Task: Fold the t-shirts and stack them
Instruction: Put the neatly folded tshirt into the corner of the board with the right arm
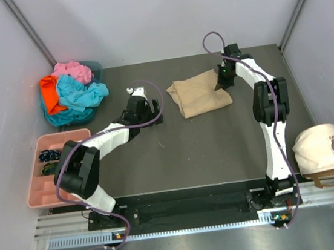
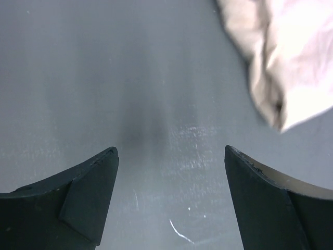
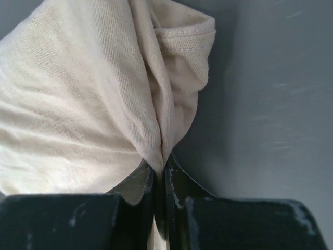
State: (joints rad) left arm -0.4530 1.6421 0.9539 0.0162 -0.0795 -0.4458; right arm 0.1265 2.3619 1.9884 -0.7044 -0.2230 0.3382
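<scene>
the tan t-shirt [image 3: 78, 104] pinched in the right gripper [image 3: 160, 169] is soft matt knit cloth, finely ribbed, with a stitched hem just above the fingertips. that gripper's fingers [image 3: 130, 185] look like matt black plastic, scuffed pale at the edges. under the left gripper [image 2: 171, 151] the table [image 2: 104, 78] is smooth dark grey with a faint sheen and thin pale scratches. the left fingers [image 2: 88, 182] are matt black, slightly rough-edged.

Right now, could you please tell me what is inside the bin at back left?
A pink shirt, an orange shirt and a turquoise shirt, heaped; anything beneath them is hidden.
</scene>
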